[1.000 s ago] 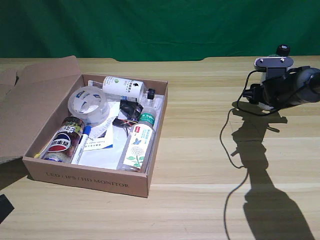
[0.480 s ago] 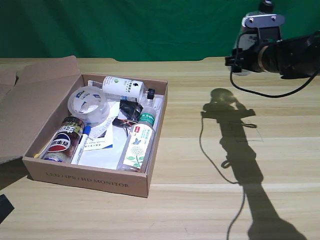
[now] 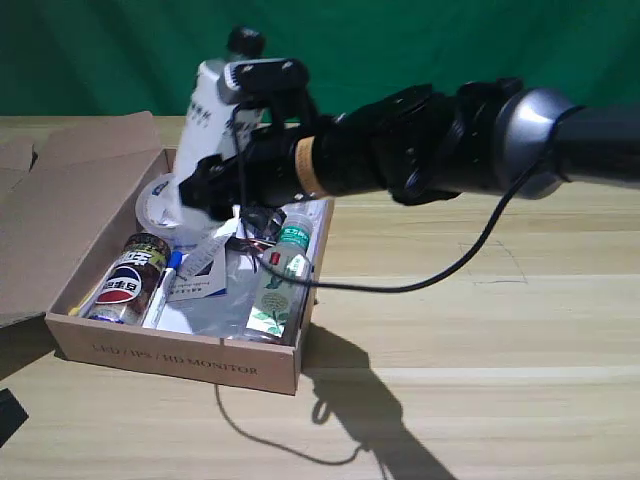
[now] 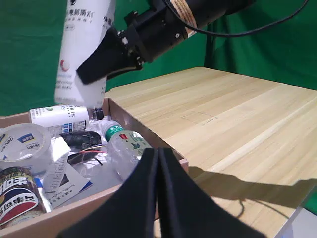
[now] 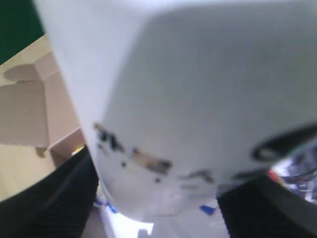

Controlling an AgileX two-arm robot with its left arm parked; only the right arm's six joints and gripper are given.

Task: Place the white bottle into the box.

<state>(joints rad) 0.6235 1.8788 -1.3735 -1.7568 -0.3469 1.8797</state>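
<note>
Right arm swung from the desk's far side to over the box (image 3: pixel 175 365), carrying the white bottle (image 3: pixel 205 115).
Gripper (image 3: pixel 215 185) clamped on it, upright above the tape roll (image 3: pixel 165 205); dropping here risks toppling onto clutter.

white bottle (image 3: pixel 205 135) above box (image 3: pixel 180 355) | tape roll (image 3: pixel 158 205) inside box
</note>
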